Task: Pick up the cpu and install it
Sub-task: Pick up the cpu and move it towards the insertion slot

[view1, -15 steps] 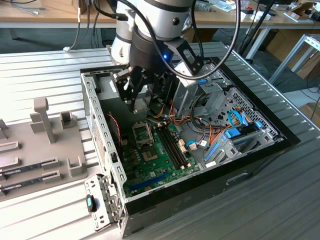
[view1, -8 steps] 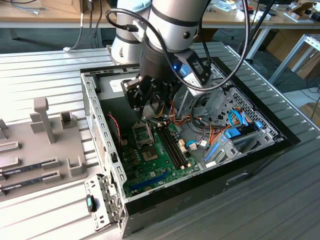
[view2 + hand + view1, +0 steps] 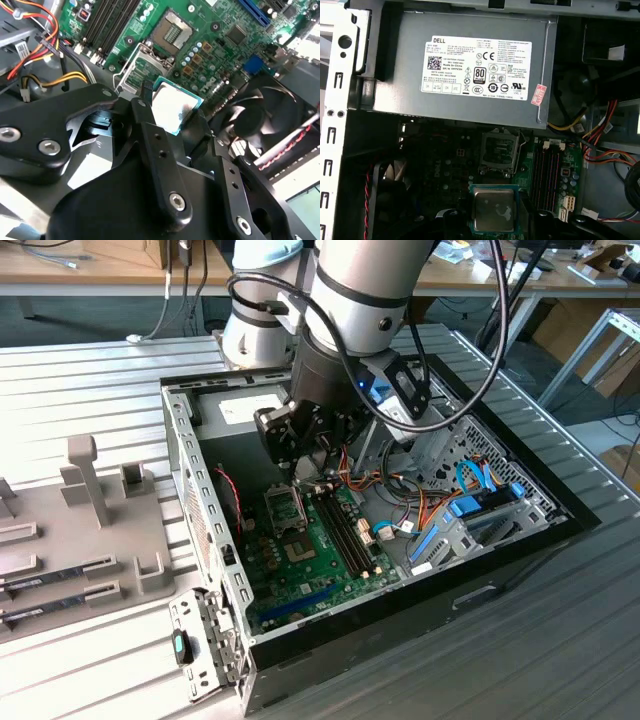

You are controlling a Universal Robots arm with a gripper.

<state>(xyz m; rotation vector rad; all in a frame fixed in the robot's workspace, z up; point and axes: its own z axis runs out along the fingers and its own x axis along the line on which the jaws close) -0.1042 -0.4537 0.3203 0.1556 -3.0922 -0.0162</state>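
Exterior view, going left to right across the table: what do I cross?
Grey fixture tray → case wall → socket → memory slots → blue drive brackets. The claw holds the cpu near the socket.

Cpu [image 3: 176, 106]: silvery square, green-rimmed; gripped in the end effector [image 3: 173, 111], near the socket [image 3: 171, 31].

Socket [image 3: 499, 152] lid up, room above it free. Gripper [image 3: 172, 111], clamped on cpu [image 3: 493, 210], hangs near it. Obstacles: power supply [image 3: 465, 70] just beside socket, memory slots [image 3: 547, 170] on another side, fan [image 3: 250, 117] close by, loose cables [image 3: 55, 78] beyond slots, case wall [image 3: 183, 455] boxing all in.
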